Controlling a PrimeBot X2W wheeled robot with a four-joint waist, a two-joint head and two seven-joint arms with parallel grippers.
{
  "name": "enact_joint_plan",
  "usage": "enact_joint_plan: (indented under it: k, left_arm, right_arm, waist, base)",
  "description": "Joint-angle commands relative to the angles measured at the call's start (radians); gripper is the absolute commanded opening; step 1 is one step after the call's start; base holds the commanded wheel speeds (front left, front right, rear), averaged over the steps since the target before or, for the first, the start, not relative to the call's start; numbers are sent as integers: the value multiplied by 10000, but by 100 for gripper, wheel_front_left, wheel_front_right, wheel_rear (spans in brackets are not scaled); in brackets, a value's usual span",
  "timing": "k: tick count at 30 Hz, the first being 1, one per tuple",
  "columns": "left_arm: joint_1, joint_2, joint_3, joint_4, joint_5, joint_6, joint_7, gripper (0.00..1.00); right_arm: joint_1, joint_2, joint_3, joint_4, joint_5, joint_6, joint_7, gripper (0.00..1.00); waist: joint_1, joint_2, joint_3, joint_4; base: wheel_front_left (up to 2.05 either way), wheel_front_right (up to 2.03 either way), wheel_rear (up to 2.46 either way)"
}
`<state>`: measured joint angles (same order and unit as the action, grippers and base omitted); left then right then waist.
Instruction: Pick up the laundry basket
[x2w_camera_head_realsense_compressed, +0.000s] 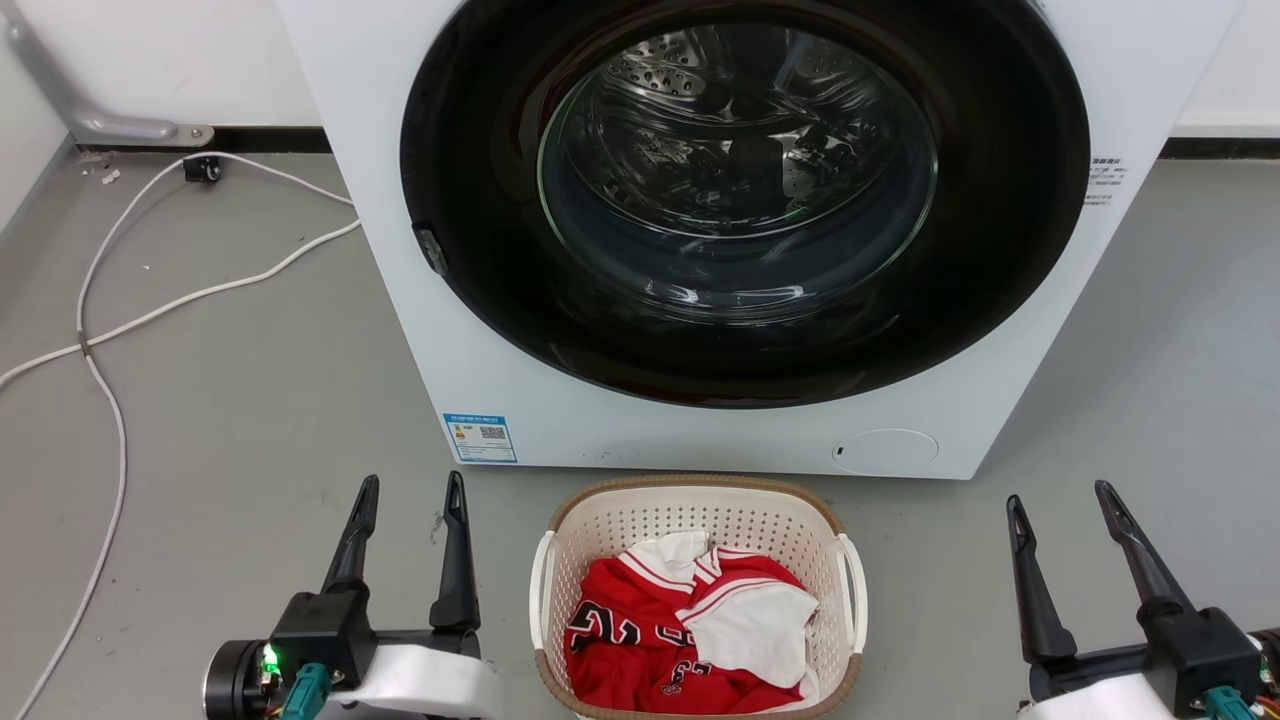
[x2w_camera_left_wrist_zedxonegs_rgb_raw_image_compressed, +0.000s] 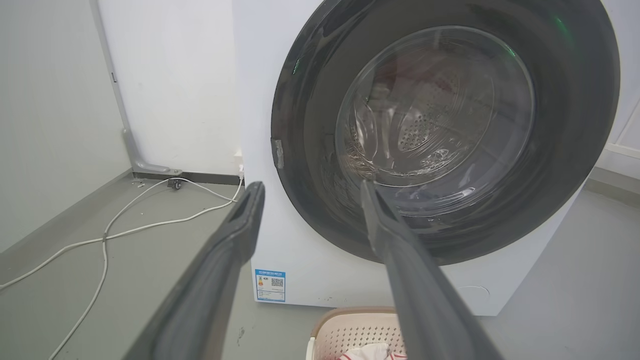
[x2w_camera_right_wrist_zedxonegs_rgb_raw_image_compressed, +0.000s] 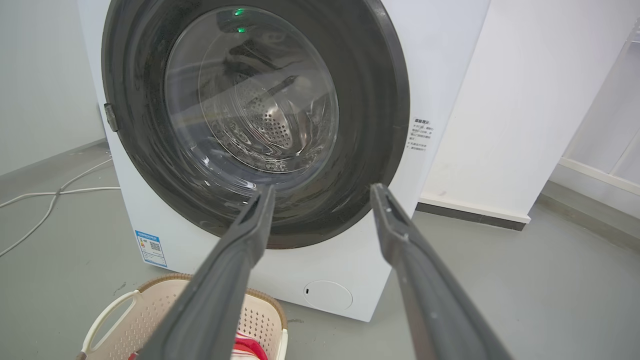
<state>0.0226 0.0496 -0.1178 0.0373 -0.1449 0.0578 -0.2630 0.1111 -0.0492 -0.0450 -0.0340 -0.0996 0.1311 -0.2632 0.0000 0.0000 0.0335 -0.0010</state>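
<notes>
On floor (x2w_camera_head_realsense_compressed: 250, 400) by washer (x2w_camera_head_realsense_compressed: 400, 350), laundry basket (x2w_camera_head_realsense_compressed: 700, 515) looks light & stiff, so take side handles (x2w_camera_head_realsense_compressed: 541, 590); left gripper (x2w_camera_head_realsense_compressed: 412, 482), right gripper (x2w_camera_head_realsense_compressed: 1059, 494) both spread.

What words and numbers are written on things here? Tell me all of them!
Nothing reads clearly.
Blue sticker on the washer: it has a QR code, but the print is too small to read.
Grey print on the washer's right front: too small to read.
Red jersey in the laundry basket: dark numerals, folded, perhaps "2", unsure.
</notes>
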Motion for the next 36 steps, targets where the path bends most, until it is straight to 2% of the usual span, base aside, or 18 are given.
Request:
enact_joint_plan:
  k: [1, 20, 36]
  left_arm:
    - [71, 12, -15, 40, 82, 85, -28, 100]
    - [30, 12, -59, 109, 282, 216, -28, 100]
    - [3, 12, -71, 95, 402, 141, -28, 100]
  right_arm:
    - [136, -19, -5, 29, -43, -7, -26, 100]
    - [68, -18, 20, 94, -26, -7, -26, 100]
    - [58, -18, 51, 112, -49, -7, -24, 100]
  waist:
    - [0, 0, 0, 5]
    - [0, 0, 18, 16]
    - [0, 0, 36, 17]
  base:
    - [0, 0, 0]
    - [0, 0, 0]
    - [0, 0, 0]
